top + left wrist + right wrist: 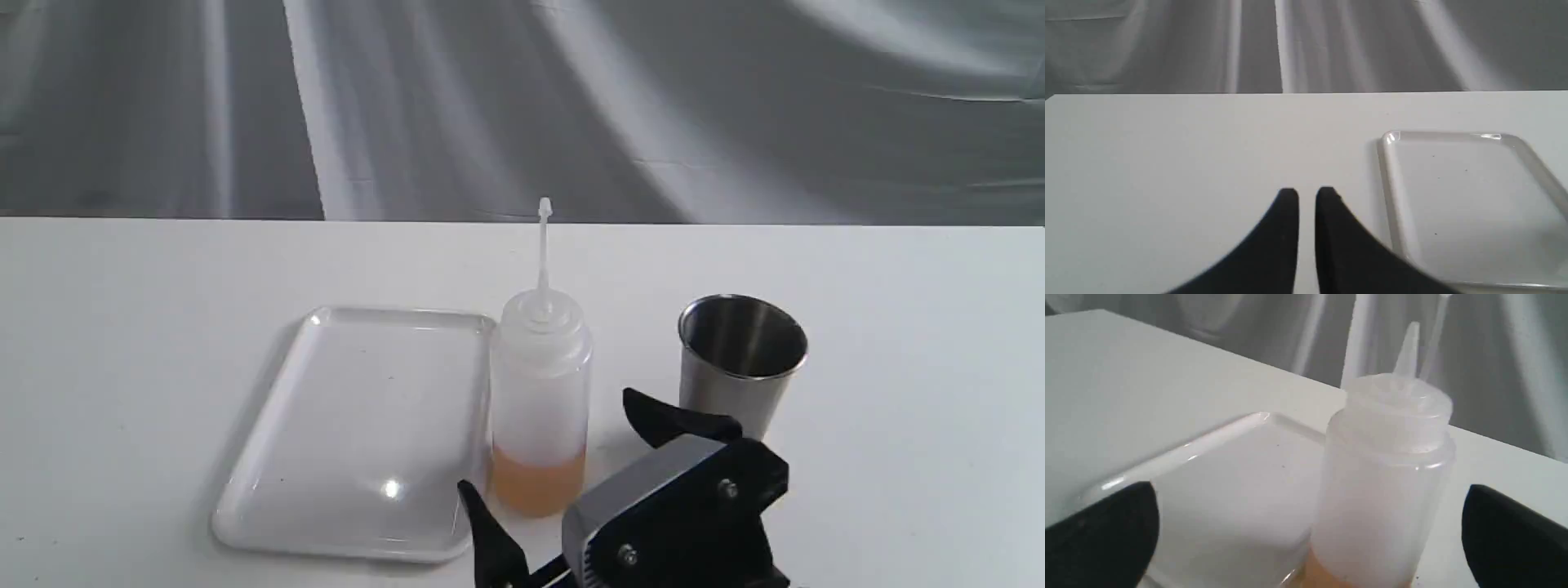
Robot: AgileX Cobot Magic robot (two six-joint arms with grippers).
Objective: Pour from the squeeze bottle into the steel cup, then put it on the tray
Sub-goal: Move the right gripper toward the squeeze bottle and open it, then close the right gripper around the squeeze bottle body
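The squeeze bottle (pixel 539 384) stands upright on the white table, with amber liquid low in its base and its thin nozzle pointing up. It sits just right of the white tray (pixel 359 425) and left of the steel cup (pixel 739 367). My right gripper (pixel 549 442) is open, its black fingers (pixel 653 412) spread to either side of the bottle's lower part without touching it. In the right wrist view the bottle (pixel 1384 477) rises between the open gripper (pixel 1310 510), and the tray (pixel 1229 490) lies behind it. My left gripper (pixel 1306 192) is shut and empty, hovering left of the tray (pixel 1470 204).
A grey draped cloth (pixel 522 106) hangs behind the far edge of the table (pixel 122 343). Bare white tabletop stretches left of the tray and right of the cup.
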